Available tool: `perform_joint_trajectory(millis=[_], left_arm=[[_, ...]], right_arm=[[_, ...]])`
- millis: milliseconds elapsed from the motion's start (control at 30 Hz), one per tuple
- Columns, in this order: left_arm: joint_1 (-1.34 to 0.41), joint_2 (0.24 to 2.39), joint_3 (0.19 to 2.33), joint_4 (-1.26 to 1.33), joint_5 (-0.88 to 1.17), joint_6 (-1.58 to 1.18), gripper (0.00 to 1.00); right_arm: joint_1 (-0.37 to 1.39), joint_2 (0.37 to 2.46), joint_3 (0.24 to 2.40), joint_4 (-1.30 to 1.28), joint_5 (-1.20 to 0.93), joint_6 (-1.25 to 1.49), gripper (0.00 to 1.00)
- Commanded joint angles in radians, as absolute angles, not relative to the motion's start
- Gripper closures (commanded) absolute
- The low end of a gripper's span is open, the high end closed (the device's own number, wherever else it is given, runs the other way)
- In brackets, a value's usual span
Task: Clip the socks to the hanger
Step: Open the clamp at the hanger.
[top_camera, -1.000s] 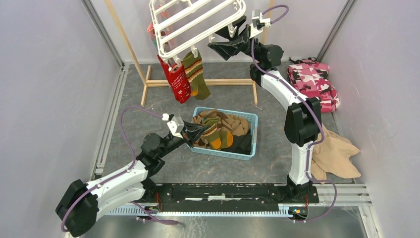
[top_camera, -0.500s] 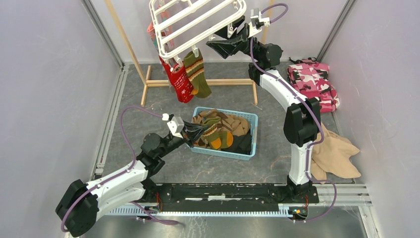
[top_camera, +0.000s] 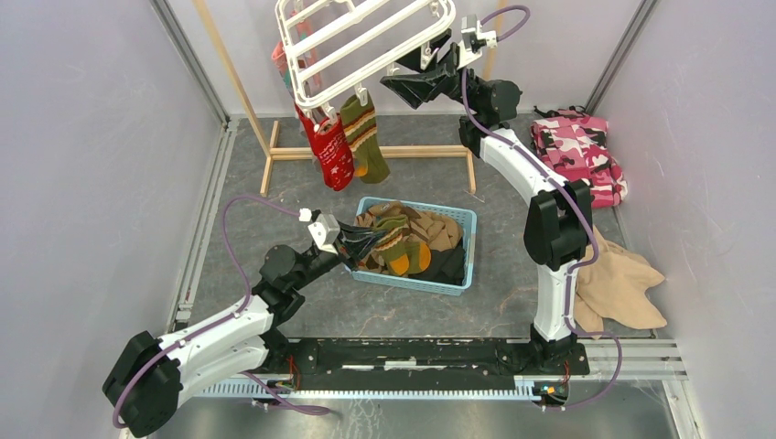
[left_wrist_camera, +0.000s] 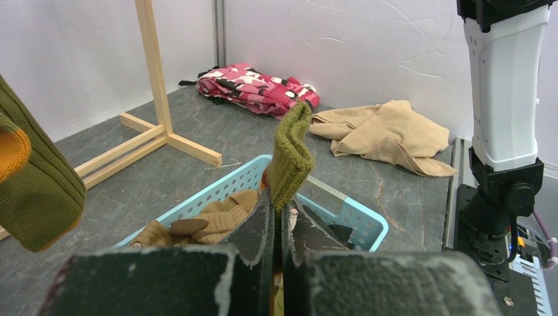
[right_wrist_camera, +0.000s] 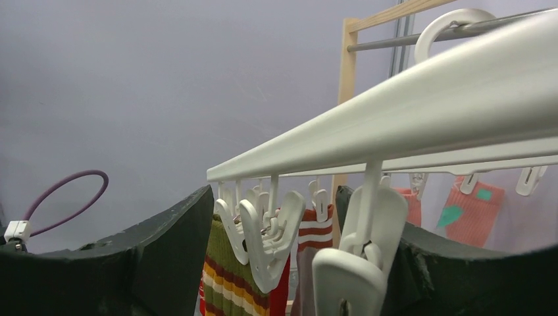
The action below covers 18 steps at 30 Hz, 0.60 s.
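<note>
My left gripper (top_camera: 366, 240) (left_wrist_camera: 281, 205) hangs over the near left end of the blue basket (top_camera: 468, 222), shut on an olive green sock (left_wrist_camera: 290, 155) whose cuff stands up above the fingers. Brown and black clothes lie heaped in the basket. My right gripper (top_camera: 409, 80) (right_wrist_camera: 275, 197) is raised to the right rim of the white hanger (top_camera: 366, 37) (right_wrist_camera: 428, 105), open, with dangling clips (right_wrist_camera: 270, 243) between its fingers. A red sock (top_camera: 330, 153) and an olive striped sock (top_camera: 363, 137) hang clipped at the hanger's near corner.
The wooden frame stand (top_camera: 375, 152) carries the hanger at the back. A pink camouflage cloth (top_camera: 581, 151) lies at the back right, and a beige cloth (top_camera: 622, 283) lies right of the right arm. A coral sock (top_camera: 279, 57) hangs behind the hanger's left side.
My right gripper has edged a little left and up along the hanger's rim, and the red hanging sock has swung slightly. The left arm has stayed still with its sock.
</note>
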State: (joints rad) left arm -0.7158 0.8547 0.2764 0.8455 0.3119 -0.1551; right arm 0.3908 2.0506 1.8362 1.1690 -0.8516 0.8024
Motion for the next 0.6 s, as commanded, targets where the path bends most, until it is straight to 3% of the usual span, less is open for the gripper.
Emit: perform_joint_trajectory(millis=[0,200,400,567], left_arm=[[-0.718,0.845,0.318,0.882,0.305,-0.125,0.98],[-0.717,0.841,0.317,0.883,0.307,-0.126,0.98],[-0.718,0.835,0.33,0.882,0.304,-0.129,0.98],[-0.717,0.843,0.365,0.872,0.289,-0.126,0.98]], right_arm=[[0.395,2.047,1.869,1.184,-0.851,0.805,0.27],[0.395,2.044,1.87,1.181,-0.855,0.805,0.37],[0.396,2.033,1.868,1.171,-0.859,0.807,0.65],[0.395,2.016,1.857,1.153,-0.859,0.799,0.76]])
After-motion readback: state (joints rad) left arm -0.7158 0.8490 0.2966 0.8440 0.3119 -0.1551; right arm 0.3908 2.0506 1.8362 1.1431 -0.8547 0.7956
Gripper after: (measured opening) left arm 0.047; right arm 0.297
